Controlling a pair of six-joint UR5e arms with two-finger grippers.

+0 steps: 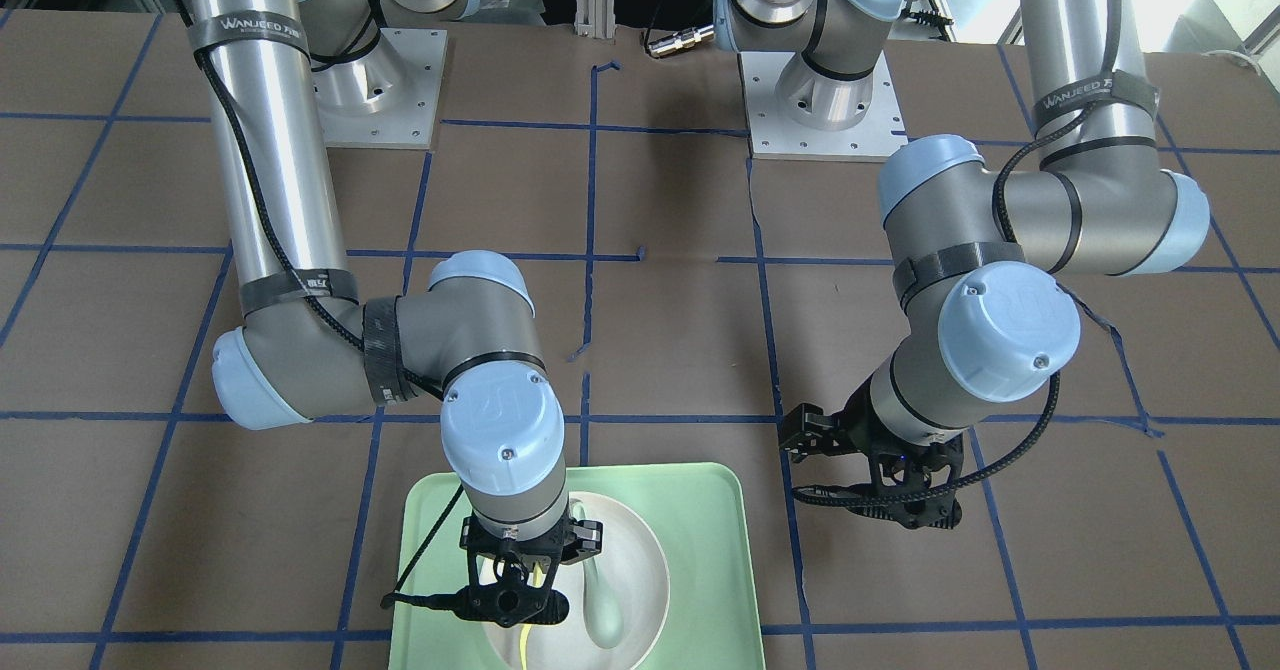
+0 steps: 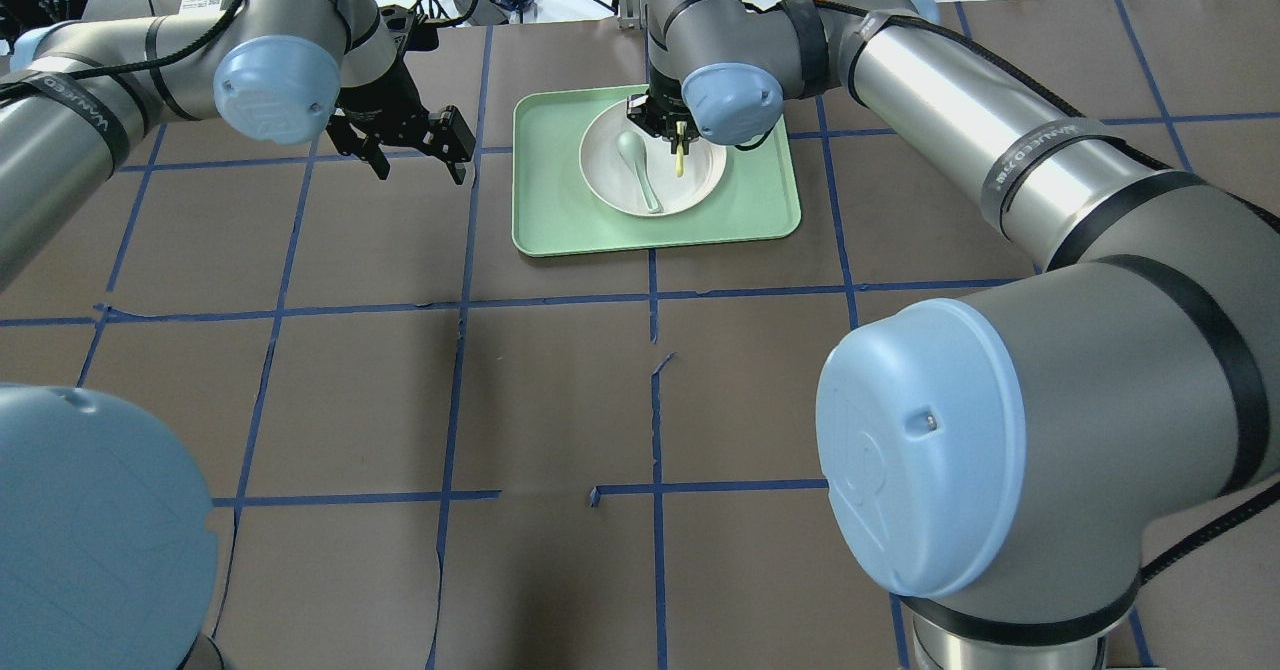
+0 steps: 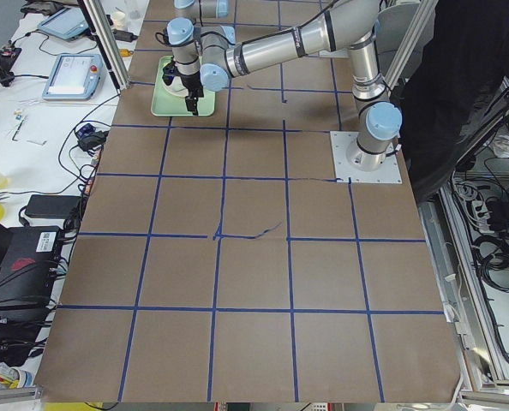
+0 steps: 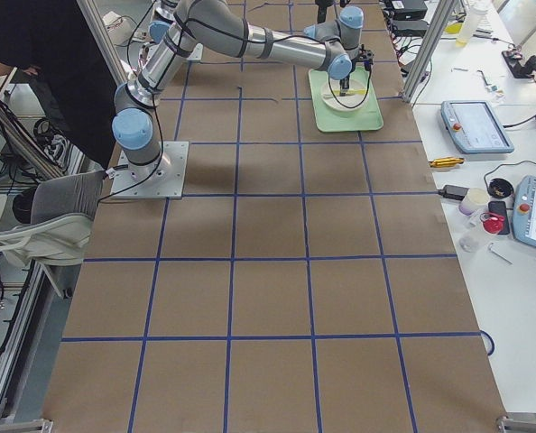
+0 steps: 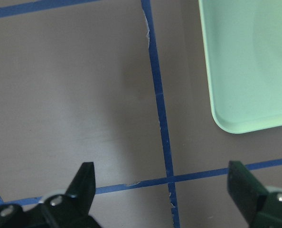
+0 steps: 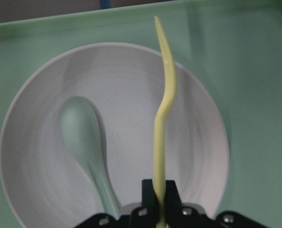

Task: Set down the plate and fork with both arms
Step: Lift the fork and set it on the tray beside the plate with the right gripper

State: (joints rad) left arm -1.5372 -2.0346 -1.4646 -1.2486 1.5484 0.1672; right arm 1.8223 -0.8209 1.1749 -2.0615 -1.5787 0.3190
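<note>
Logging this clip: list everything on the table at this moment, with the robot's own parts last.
table: one, brown with a blue tape grid, under everything
tray: one, mint green, far middle of the table in the overhead view
plate: one, off-white, on the tray
spoon: one, pale grey-green, lying in the plate
fork: one, pale yellow, held over the plate beside the spoon
left arm: one, silver-grey with light-blue caps, reaching to the bare table beside the tray
right arm: one, same colours, reaching over the tray
left gripper: one, black, open and empty, over the tape lines near a tray corner
right gripper: one, black, shut on the fork's handle
</note>
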